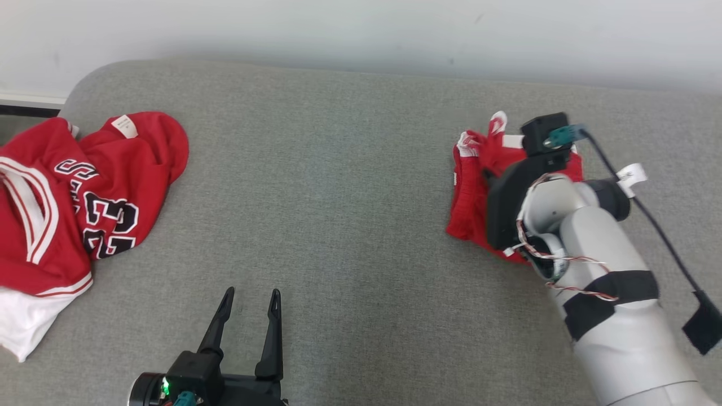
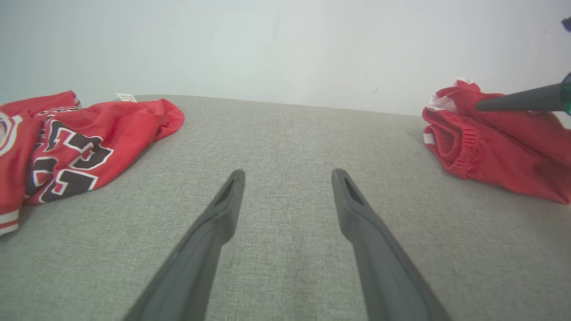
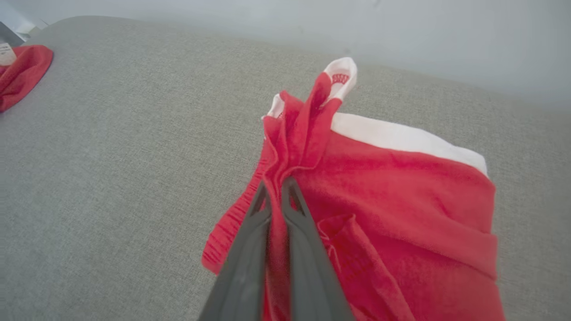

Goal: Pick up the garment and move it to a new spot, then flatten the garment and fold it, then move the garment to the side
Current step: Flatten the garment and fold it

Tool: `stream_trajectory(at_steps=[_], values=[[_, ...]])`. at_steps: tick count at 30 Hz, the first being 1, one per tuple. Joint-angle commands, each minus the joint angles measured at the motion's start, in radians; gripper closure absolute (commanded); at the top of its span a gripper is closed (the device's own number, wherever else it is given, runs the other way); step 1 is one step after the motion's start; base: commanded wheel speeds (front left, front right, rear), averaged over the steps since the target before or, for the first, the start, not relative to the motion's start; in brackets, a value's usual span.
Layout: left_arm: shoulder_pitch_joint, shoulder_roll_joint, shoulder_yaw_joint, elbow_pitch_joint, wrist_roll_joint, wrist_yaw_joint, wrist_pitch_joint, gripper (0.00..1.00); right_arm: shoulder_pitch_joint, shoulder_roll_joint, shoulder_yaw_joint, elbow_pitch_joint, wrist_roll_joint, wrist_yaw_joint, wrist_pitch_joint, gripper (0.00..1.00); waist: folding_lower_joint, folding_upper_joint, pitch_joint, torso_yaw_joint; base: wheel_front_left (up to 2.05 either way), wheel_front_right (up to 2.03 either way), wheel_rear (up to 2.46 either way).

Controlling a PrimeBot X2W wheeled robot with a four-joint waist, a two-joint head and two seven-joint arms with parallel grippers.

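The garment [image 1: 471, 194] is a bunched pair of red shorts with white trim, lying at the right of the grey cushioned surface [image 1: 350, 186]. My right gripper [image 3: 276, 185] is shut on a pinched ridge of the garment [image 3: 401, 200], which stands up in a peak beyond the fingertips. In the head view the right wrist covers much of the cloth. From the left wrist view, the garment [image 2: 490, 151] lies at the far right with a dark finger [image 2: 517, 101] of the right gripper across it. My left gripper [image 1: 251, 299] rests open near the front edge, nothing between its fingers [image 2: 223, 209].
A red jersey [image 1: 84, 197] with black and white numbers lies crumpled at the left edge, also in the left wrist view [image 2: 76, 142]. A pale wall [image 1: 361, 28] runs behind the surface. A black cable [image 1: 654, 220] trails off my right wrist.
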Motion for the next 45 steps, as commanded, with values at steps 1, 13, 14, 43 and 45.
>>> stream_trajectory(at_steps=[1,13,14,43,45], values=[[0.017,-0.003,0.001,0.003,-0.002,0.003,-0.003,0.0,-0.013,0.015,0.016,0.028,-0.004,0.001,-0.014,1.0,0.0,-0.0001,-0.007,0.008,0.0,0.0,0.0],[0.044,-0.003,0.011,0.006,-0.001,0.005,-0.003,0.0,-0.018,0.024,0.074,-0.01,0.208,0.001,-0.064,0.0,0.0,-0.0001,-0.042,-0.019,0.0,0.0,0.0],[0.047,-0.003,0.012,0.007,-0.001,0.005,-0.003,0.0,-0.013,0.011,0.072,-0.027,0.225,0.001,-0.072,0.0,0.0,-0.0001,-0.047,-0.023,0.0,0.0,0.0],[0.029,-0.004,0.01,-0.002,0.003,-0.001,-0.003,0.0,0.195,-0.165,0.223,-0.113,0.214,0.001,-0.113,1.0,0.0,-0.0001,-0.019,-0.038,0.0,0.0,0.0],[0.03,-0.004,0.009,0.0,-0.002,0.001,-0.003,0.0,0.206,-0.179,0.261,-0.141,0.234,0.001,-0.097,1.0,0.0,-0.0001,-0.022,-0.042,0.0,0.0,0.0]])
